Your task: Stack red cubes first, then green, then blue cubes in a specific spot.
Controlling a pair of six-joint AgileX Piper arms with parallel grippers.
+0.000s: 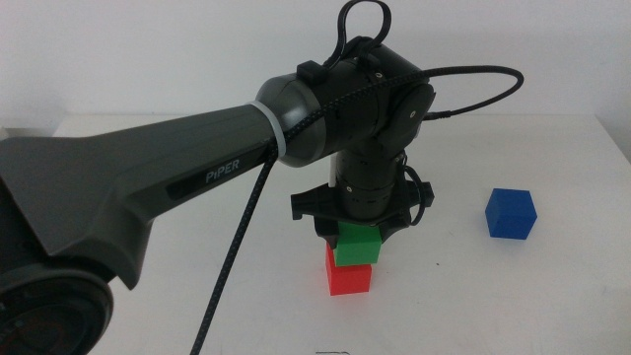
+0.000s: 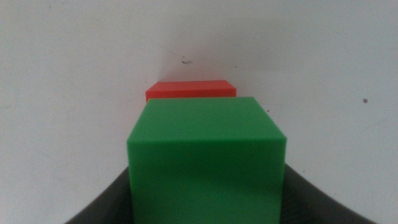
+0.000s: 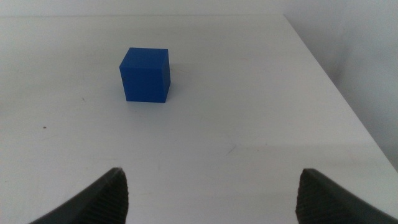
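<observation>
White desk (image 1: 148, 89) carries a matte red cube (image 1: 350, 279); the left gripper (image 1: 357, 232) clamps a matte green cube (image 1: 356, 244) atop it, building the stack, while the right gripper (image 3: 211, 193) waits wide apart facing the dark-blue cube (image 3: 145, 74).

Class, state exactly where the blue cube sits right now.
In the middle view the blue cube sits alone on the table's right side, apart from the green cube atop the red cube.
</observation>
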